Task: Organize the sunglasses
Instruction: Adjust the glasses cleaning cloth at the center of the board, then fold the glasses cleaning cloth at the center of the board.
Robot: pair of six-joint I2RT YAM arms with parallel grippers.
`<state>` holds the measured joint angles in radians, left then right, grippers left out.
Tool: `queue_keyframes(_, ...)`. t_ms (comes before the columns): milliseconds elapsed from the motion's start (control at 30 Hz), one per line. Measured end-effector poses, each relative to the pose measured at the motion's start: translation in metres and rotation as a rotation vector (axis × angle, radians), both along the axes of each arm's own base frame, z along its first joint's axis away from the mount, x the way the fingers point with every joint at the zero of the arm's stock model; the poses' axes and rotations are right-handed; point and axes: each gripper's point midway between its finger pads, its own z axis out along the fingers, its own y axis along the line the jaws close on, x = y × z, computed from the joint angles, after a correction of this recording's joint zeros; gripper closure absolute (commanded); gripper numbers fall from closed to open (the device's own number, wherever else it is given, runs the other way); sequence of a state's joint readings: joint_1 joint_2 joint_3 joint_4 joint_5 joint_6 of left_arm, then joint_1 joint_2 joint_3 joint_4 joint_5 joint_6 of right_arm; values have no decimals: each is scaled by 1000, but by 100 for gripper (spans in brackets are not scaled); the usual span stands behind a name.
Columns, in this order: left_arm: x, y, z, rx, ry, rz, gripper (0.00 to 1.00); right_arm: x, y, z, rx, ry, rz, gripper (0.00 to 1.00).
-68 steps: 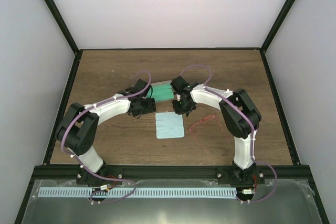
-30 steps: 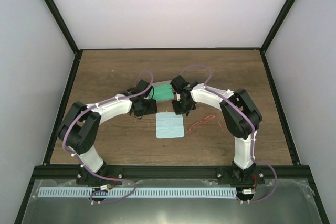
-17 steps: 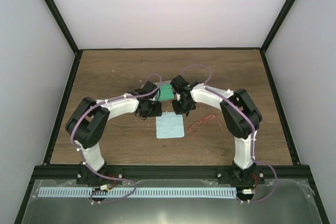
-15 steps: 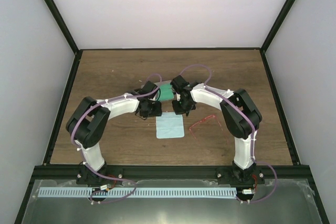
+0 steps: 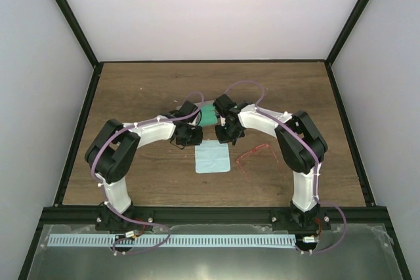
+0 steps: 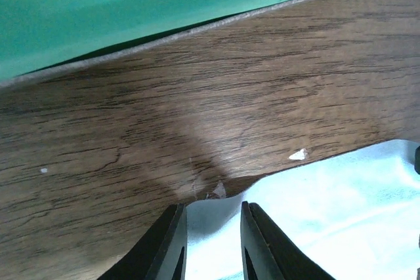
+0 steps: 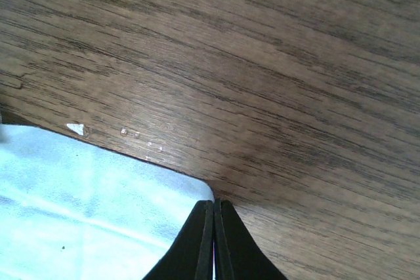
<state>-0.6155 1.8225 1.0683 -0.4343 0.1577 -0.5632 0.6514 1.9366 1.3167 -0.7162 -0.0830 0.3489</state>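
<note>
Left wrist view: left claw [image 6: 211, 244] stands slightly parted astride a corner of the blue cloth [image 6: 328, 227], right claw [image 7: 214, 240] shut at another, so I'd pinch fully, then lift both evenly.

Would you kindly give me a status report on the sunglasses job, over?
Left claw slightly open over cloth corner. Right claw shut at opposite corner. Sunglasses on table right of cloth, untouched. Nothing on them.
</note>
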Motion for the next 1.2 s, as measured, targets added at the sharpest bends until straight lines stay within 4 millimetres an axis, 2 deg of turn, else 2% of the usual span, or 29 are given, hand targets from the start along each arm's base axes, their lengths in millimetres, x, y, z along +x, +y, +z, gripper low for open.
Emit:
queue_keyframes(367,0,-1,-2,-4,6,-2,96,0,0,0,0,0,0,99)
queue_keyframes(967,0,3,0,26,15,6,96,-1,4,2,19,7,5,99)
queue_keyframes(1200,-1,-2,4,32,12,-5,96,-1,5,2,24,10,6,99)
